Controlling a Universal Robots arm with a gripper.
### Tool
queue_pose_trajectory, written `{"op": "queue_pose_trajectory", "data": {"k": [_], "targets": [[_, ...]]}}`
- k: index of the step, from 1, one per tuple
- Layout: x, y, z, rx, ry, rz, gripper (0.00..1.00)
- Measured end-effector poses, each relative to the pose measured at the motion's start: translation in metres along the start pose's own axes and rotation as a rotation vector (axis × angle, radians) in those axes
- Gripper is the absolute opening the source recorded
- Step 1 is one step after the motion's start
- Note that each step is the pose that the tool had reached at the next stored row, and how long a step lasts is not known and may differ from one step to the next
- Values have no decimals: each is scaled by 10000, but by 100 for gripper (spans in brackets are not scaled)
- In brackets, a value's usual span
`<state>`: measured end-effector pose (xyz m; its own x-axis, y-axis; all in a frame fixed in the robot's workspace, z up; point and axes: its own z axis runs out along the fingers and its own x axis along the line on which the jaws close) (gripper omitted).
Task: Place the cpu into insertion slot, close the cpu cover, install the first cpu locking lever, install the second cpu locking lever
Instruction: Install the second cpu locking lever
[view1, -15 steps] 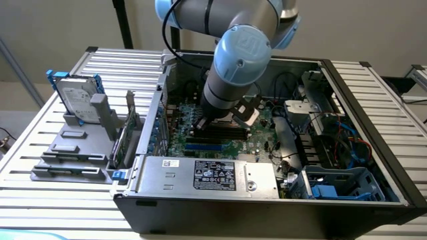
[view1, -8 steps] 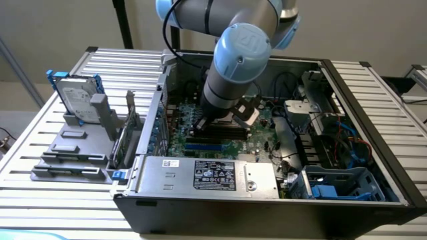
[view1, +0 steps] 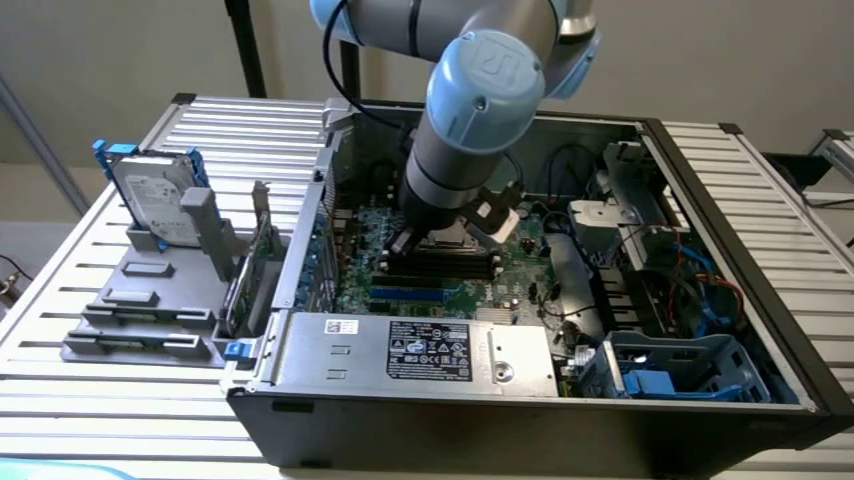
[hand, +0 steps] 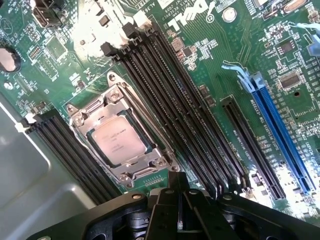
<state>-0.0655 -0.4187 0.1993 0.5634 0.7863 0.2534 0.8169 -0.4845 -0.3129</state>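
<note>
cpu: seated in the insertion slot, at about 10 o'clock from the gripper in the wrist view.
cpu cover: closed down around the chip, silvery frame framing it.
gripper: jaws fully closed, holding nothing, poised above the board beside the socket.
Handling: chip light, stiff, fragile; take it by its edges only.
memory slots: 4 long black rows alongside the socket.

Robotics lab: opened computer case on slatted metal bench.
</note>
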Motion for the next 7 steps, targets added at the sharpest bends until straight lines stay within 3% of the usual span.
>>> {"op": "queue_pose_trajectory", "data": {"k": [7], "targets": [[-1,-3,-2,1,0,0,11]]}}
